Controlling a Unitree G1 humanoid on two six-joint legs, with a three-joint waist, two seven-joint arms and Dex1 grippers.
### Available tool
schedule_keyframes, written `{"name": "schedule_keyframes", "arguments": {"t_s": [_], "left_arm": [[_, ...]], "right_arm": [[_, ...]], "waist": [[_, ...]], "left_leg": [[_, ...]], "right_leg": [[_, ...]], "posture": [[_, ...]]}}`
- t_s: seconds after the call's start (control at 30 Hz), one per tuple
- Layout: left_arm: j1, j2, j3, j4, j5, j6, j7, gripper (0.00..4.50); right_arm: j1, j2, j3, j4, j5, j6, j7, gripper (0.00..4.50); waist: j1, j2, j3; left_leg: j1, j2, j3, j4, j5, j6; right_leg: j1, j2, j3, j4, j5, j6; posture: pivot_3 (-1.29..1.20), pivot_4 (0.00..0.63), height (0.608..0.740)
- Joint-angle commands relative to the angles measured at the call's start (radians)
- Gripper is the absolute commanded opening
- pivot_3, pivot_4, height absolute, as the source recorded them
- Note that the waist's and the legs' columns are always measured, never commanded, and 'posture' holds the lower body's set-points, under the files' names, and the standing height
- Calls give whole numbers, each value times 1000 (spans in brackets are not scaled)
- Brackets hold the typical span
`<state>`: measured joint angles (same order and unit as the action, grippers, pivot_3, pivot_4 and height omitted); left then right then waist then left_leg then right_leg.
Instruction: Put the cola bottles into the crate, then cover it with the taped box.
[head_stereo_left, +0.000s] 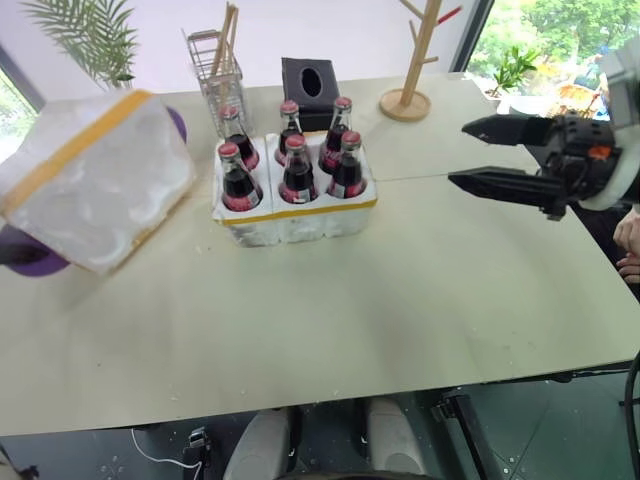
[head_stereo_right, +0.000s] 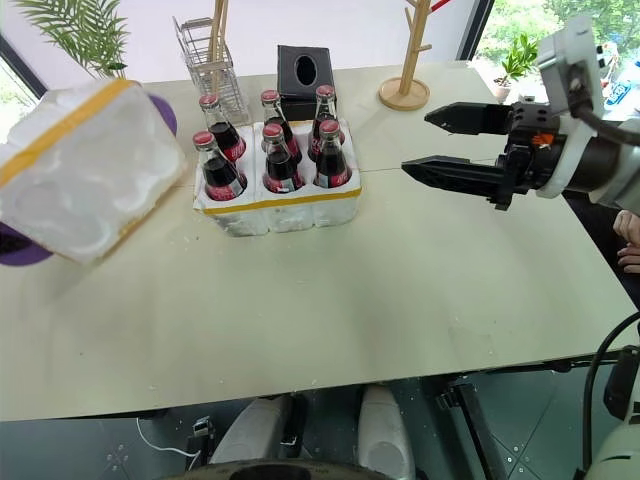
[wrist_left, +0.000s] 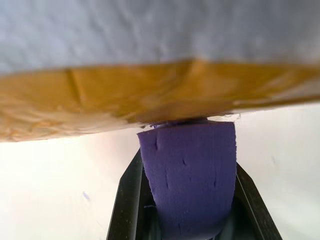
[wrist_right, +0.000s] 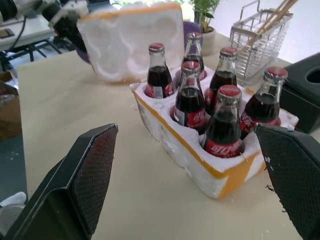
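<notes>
Meanwhile: left gripper (wrist_left: 187, 235) clamped on big white styrofoam box w/ yellow tape bands (head_stereo_left: 95, 180), held tilted above table (head_stereo_left: 400, 300), left of low white foam crate (head_stereo_left: 295, 215). Six red-capped cola bottles (head_stereo_left: 298, 170) sit in wells. Right gripper (head_stereo_left: 478, 154) spread wide, empty, right of crate.

Pale beige table (head_stereo_left: 400, 300), seam across it. White wall (head_stereo_left: 350, 30) behind, bright windows (head_stereo_left: 540, 30) with greenery at right, potted palm (head_stereo_left: 85, 35) far left, dark floor (head_stereo_left: 560, 430).
</notes>
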<state>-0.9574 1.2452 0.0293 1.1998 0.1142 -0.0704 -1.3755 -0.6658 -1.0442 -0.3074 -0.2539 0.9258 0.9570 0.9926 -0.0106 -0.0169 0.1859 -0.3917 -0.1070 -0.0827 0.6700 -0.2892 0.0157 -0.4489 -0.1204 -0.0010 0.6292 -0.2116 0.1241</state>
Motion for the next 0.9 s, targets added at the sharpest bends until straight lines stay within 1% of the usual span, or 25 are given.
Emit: {"name": "schedule_keyframes", "arguments": {"t_s": [0.03,0.13,0.27,0.37,0.47,0.6,0.77,0.87,0.9], "left_arm": [[-26,-6,84,-135,-69,-88,146,349],[-22,-37,120,-278,-72,-184,309,349],[-62,-95,74,-453,56,-326,602,349],[-100,-185,39,-564,103,-316,717,349],[-90,-233,-17,-681,195,-341,793,349],[-2,-281,-70,-816,275,-360,858,349],[114,-279,-125,-883,420,-388,951,349],[158,-264,-155,-933,542,-389,1026,349],[174,-270,-159,-951,560,-378,1038,349]], "right_arm": [[27,-27,-73,-43,10,-14,-9,4500],[65,-24,-98,-60,20,-10,-22,4500],[92,-18,-115,-66,30,-8,-38,4500],[106,-18,-122,-60,37,-10,-40,4500],[124,-18,-129,-57,31,-14,-50,4500],[150,-12,-156,-62,43,-8,-77,4500],[200,-5,-174,-87,54,-13,-91,4500],[202,9,-173,-88,64,-16,-109,4500],[197,16,-171,-85,70,-17,-118,4500]], "waist": [[1,0,0],[0,0,0],[1,0,0],[3,0,0],[3,0,0],[-5,1,0],[0,0,0],[3,1,-1],[4,1,-1]], "left_leg": [[0,0,0,0,0,0],[0,0,0,0,0,0],[0,0,0,0,0,0],[0,-1,0,1,1,-2],[0,-1,0,2,1,-2],[-1,0,2,8,1,-3],[-1,0,3,8,0,-1],[0,-1,3,10,-2,2],[0,-1,3,10,-2,3]], "right_leg": [[0,0,0,0,0,0],[0,0,0,0,0,0],[0,0,0,0,0,0],[0,-1,1,-1,0,0],[0,0,1,0,0,0],[1,0,1,0,0,0],[0,0,2,0,0,0],[3,0,2,0,0,0],[3,0,2,0,0,0]], "posture": [[0,150,740],[0,150,740],[0,150,740],[0,150,740],[0,150,740],[0,150,740],[0,150,740],[0,150,740],[0,150,740]]}}
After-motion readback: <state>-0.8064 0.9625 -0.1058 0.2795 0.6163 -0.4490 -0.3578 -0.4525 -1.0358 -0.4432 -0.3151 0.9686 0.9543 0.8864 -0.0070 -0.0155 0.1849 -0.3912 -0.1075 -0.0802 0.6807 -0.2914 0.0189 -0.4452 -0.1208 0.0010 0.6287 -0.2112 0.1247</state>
